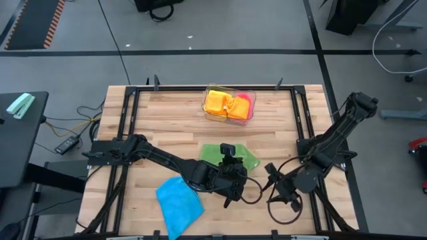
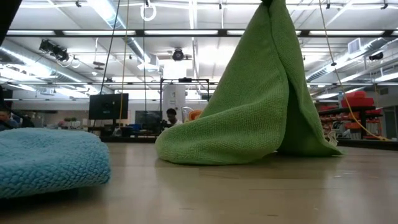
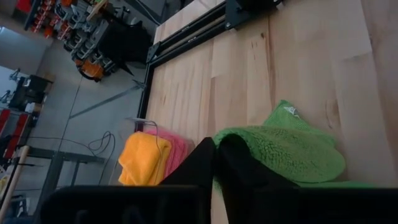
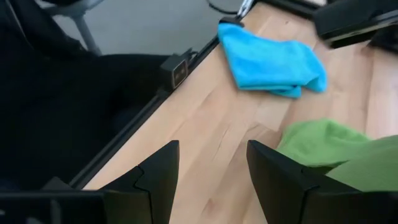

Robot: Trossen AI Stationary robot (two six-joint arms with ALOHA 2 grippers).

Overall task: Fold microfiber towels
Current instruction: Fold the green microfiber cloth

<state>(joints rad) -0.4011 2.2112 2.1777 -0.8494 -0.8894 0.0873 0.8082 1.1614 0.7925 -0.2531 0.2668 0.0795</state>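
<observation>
A green towel (image 2: 249, 118) stands drawn up into a tent near the table's middle, with my left gripper (image 3: 216, 163) shut on its raised part. The high view shows that gripper (image 1: 229, 160) over the green towel (image 1: 245, 157). A blue towel (image 1: 179, 203) lies bunched at the near left, flat on the wood. Right of the green towel, my right gripper (image 4: 211, 165) hovers open with nothing between its fingers, pointing toward the blue towel (image 4: 270, 59). Orange and pink towels lie in a clear tray (image 1: 208, 113) at the far middle. My left gripper pinches a raised fold of the green towel (image 3: 244, 142) between its two shut fingers, slanting down toward the table's far side. The cloth hangs from the hold as a cone, and its lower edge (image 2: 211, 155) rests on the table.
A black rail frame (image 1: 130, 127) runs along the table's left, right and far sides. Bare wood lies between the green towel and the tray. Beyond the table are a grey floor, cables and shelving; a person (image 2: 170, 117) shows far off in the room.
</observation>
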